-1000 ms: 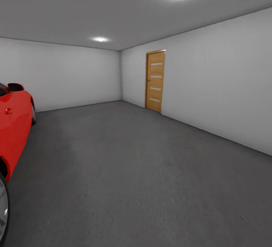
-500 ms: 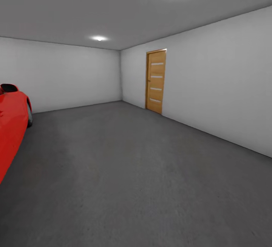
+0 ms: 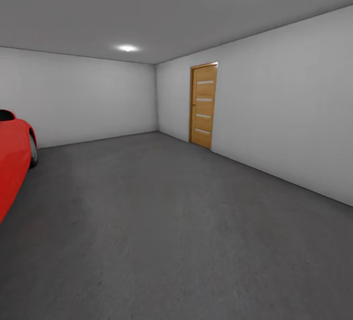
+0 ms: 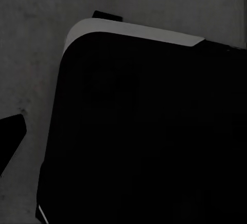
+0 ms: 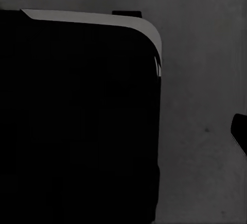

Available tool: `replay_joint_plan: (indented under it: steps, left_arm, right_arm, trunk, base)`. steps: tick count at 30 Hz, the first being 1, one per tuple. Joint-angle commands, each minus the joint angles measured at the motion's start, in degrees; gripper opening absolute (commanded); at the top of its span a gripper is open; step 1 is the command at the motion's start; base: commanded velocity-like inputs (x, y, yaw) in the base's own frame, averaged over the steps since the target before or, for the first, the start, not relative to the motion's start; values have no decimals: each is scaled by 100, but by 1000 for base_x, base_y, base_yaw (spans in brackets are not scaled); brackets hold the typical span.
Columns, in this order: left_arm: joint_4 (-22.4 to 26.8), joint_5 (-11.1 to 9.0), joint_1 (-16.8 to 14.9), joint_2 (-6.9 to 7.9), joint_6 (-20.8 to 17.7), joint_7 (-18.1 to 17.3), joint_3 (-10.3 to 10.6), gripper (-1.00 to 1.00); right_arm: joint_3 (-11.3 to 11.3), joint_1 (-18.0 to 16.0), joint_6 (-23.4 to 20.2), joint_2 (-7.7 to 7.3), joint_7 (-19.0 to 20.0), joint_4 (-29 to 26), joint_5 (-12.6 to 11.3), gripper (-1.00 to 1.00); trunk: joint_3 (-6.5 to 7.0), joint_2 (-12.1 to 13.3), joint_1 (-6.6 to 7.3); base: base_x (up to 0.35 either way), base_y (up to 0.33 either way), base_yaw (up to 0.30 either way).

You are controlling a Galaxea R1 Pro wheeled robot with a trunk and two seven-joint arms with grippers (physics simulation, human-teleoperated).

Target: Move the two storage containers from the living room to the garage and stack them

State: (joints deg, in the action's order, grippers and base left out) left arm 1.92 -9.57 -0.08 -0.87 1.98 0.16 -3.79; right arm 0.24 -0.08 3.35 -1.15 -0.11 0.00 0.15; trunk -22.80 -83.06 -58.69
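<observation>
Garage (image 3: 83, 89) — bare grey-white walls, lit ceiling. Floor (image 3: 162, 222) — dark concrete, wide and unoccupied ahead, suited to setting a stack down. Red car (image 3: 12, 158) parked at left edge. Wood door (image 3: 203, 105) shut in right wall. Storage containers: none in sight here. Tool state, both arms: cannot tell; wrist views show dark robot base over concrete.

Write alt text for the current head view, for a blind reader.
A bare garage with a dark grey concrete floor and plain white-grey walls. A closed light-wood door with four narrow horizontal glass slots stands in the right-hand wall. The glossy red car shows at the left edge.
</observation>
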Motion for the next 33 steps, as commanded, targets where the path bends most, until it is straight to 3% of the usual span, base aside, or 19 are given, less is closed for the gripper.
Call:
replay_joint_plan:
  steps: [1,33]
  left_arm:
    - [1,-19,-1,-1,9,2,-35,100]
    - [1,-27,-1,8,-5,2,-35,100]
  right_arm:
    - [5,-1,15,3,0,0,2,100]
    - [20,-1,51,-26,-13,0,20,100]
  trunk:
    - [-5,-2,-4]
    - [-5,-2,-4]
  base:
    - [324,58,0]
    - [324,70,0]
